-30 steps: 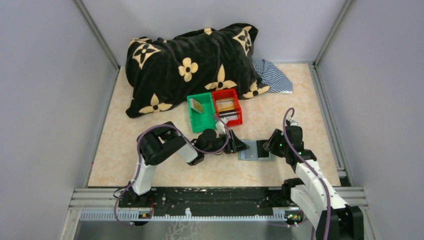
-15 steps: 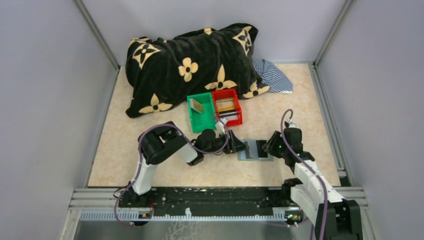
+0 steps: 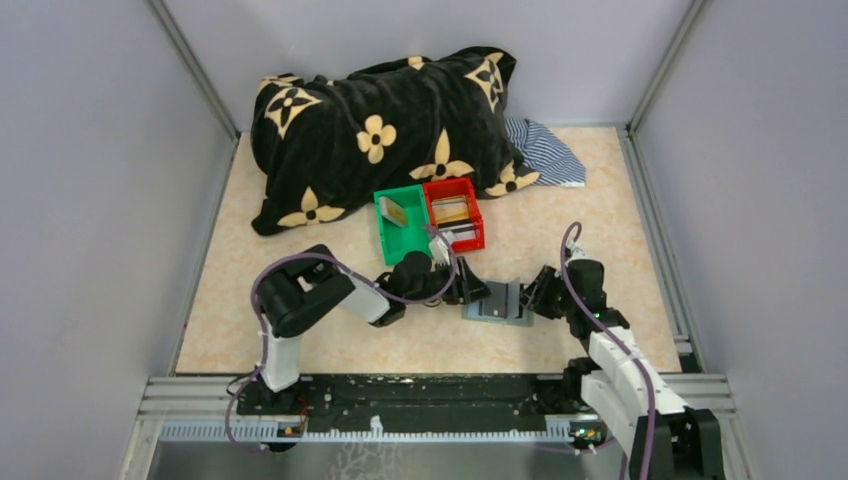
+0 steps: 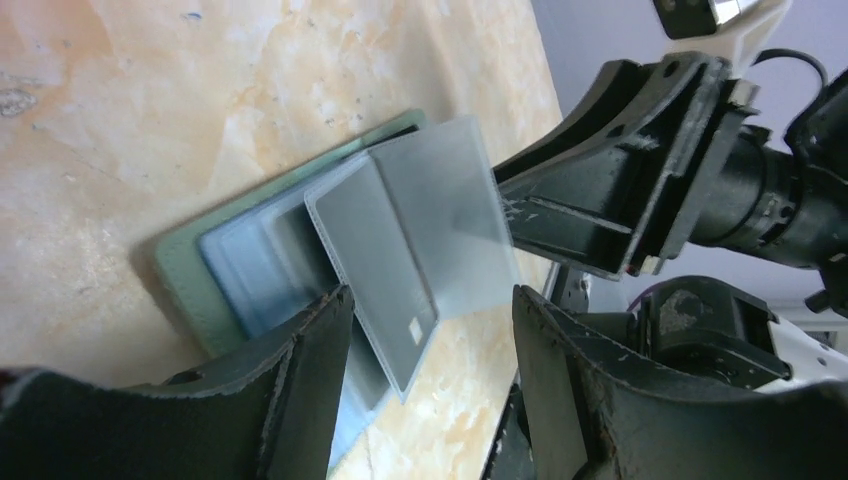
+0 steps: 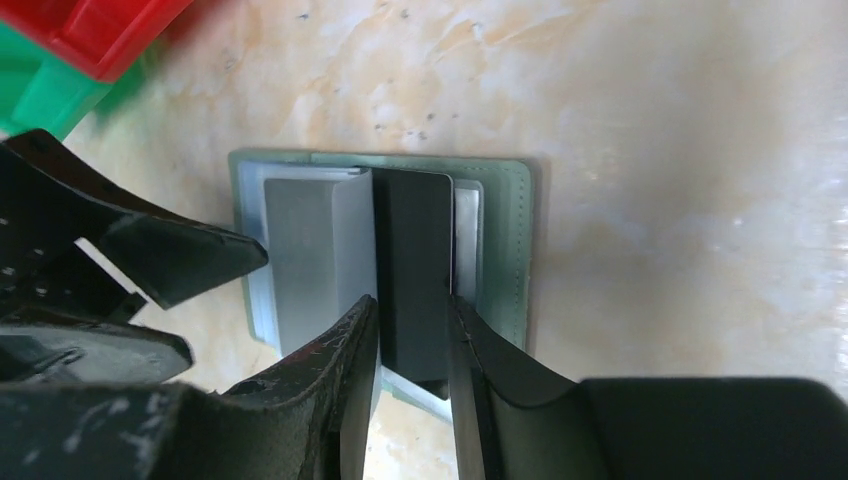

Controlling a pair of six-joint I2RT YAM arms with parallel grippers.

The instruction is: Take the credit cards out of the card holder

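Beyond card holder (image 3: 497,303): green bin (image 3: 402,230), red bin (image 3: 455,213) at eleven o'clock. Spread left fingers (image 4: 300,400); right fingers (image 5: 480,370) flank dark card (image 5: 412,255), grip unclear. Left wrist shows a chip (image 4: 415,330).

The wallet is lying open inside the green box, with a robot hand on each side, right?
No. The top view shows the card holder lying open on the table, nearer than the green bin, not inside it. The left gripper and right gripper are on each side of it.
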